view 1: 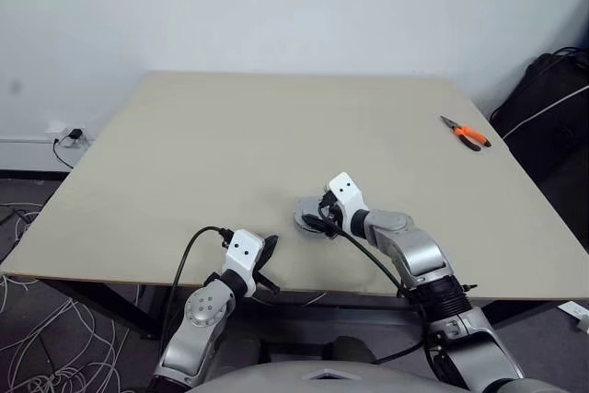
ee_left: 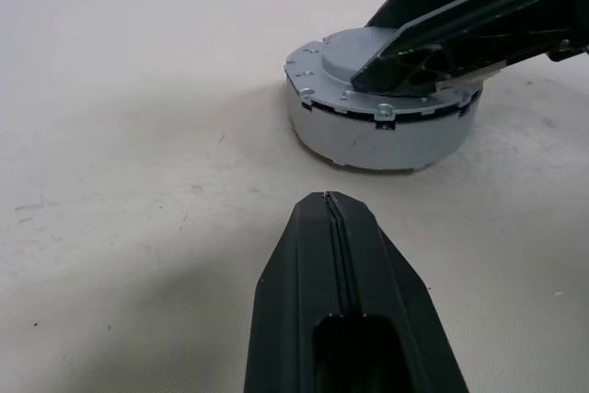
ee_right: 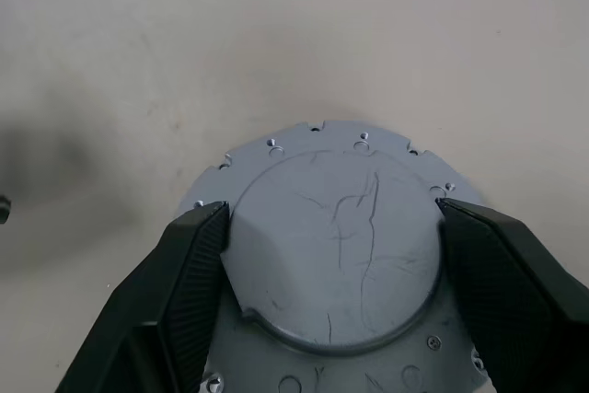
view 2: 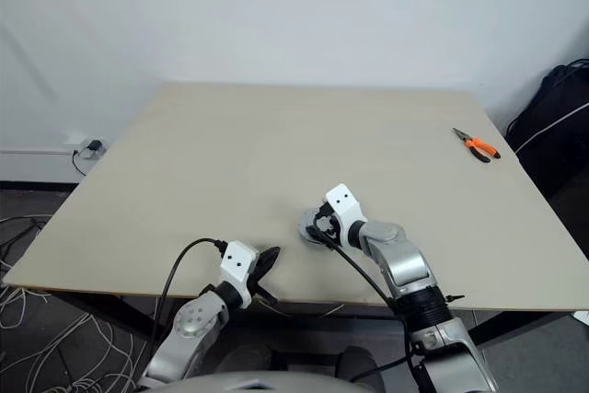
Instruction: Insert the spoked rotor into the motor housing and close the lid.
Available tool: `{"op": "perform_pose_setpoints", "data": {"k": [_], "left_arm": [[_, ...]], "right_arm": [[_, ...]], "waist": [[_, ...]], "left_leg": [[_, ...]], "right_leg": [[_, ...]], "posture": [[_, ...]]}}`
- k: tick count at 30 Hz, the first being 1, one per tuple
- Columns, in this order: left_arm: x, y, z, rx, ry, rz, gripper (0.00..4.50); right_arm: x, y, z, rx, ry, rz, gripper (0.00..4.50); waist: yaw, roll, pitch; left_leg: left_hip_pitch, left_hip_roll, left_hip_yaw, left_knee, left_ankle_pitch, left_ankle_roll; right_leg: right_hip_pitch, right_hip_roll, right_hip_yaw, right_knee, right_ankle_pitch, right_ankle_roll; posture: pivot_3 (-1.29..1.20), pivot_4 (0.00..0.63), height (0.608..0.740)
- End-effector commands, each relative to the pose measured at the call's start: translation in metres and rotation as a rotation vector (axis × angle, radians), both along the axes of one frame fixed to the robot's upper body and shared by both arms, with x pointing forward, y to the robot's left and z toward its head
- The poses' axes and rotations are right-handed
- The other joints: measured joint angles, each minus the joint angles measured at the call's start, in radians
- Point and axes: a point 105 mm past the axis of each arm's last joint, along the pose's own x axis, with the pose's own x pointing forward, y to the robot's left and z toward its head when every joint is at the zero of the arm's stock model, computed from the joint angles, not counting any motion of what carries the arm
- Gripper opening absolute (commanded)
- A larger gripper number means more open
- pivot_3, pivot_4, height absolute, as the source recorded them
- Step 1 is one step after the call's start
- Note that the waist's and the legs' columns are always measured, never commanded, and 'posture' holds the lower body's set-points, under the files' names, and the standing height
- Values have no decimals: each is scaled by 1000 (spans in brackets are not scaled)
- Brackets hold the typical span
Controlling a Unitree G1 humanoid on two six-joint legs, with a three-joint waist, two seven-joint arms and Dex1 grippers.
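Observation:
The motor housing (ee_left: 368,140), a round grey case, sits on the table near the front edge. The lid (ee_right: 340,236) lies on top of it, smooth face and raised hub upward. My right gripper (ee_right: 333,213) reaches down over it, one finger against each side of the raised hub, shut on the lid. My left gripper (ee_left: 331,227) is shut with nothing in it, a short way to the housing's left and near the table's front edge (view 1: 269,250). The spoked rotor is hidden from view.
The beige table (view 1: 230,135) carries orange-handled pliers (view 1: 465,133) at the far right. A black bag (view 1: 552,98) stands beyond the table's right side. Cables (view 1: 37,365) lie on the floor at the left, below a wall socket (view 1: 69,135).

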Motion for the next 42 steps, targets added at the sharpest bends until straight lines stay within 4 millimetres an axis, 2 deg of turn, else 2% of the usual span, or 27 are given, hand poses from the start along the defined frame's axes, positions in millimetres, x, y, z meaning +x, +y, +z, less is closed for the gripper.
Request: {"op": "perform_pose_setpoints", "data": {"k": [1,12,24,27,32,34,37,42], "left_arm": [[5,-2,15,-16,-55,-11,0],[5,-3,14,-16,-56,-15,0],[7,-2,16,-20,-64,-5,0],[16,-3,26,-57,-81,21,0],[48,-2,43,-57,-64,107,0],[60,-6,47,-57,-29,86,0],[69,-10,48,-46,28,44,0],[85,-20,56,-151,224,-74,0]], "right_arm": [[-9,-19,-17,-120,24,-2,3262],[-10,-22,-21,-184,-15,17,3262],[-12,-26,-29,-207,23,7,3262],[-13,-26,-30,-185,34,-6,3262],[-14,-22,-31,-176,36,-4,3262],[-14,-21,-31,-168,37,-7,3262],[-13,-19,-30,-161,38,-10,3262],[-12,-16,-29,-152,33,-16,3262]], "waist": [[6,0,0],[14,0,0],[11,-1,0],[13,-1,0],[16,-1,0],[15,-2,0],[11,-3,-1],[6,-6,1]], "left_leg": [[0,0,0,0,0,0],[-1,0,0,-1,-1,1],[0,0,0,-1,-1,1],[0,0,0,-1,-1,1],[0,0,0,0,-1,1],[0,0,0,0,0,1],[0,0,0,0,0,1],[1,0,0,1,0,1]], "right_leg": [[0,0,0,0,0,0],[0,-1,0,-2,-1,0],[0,-1,-1,-1,-1,1],[0,-1,-1,-1,-1,1],[0,-1,-2,-1,-1,1],[1,0,-4,-1,-1,1],[1,2,-5,-1,-1,1],[2,3,-5,0,-1,1]], "posture": [[0,0,740],[0,0,740],[0,0,740],[0,0,740],[0,0,740],[0,0,740],[0,0,740],[0,0,740]]}}
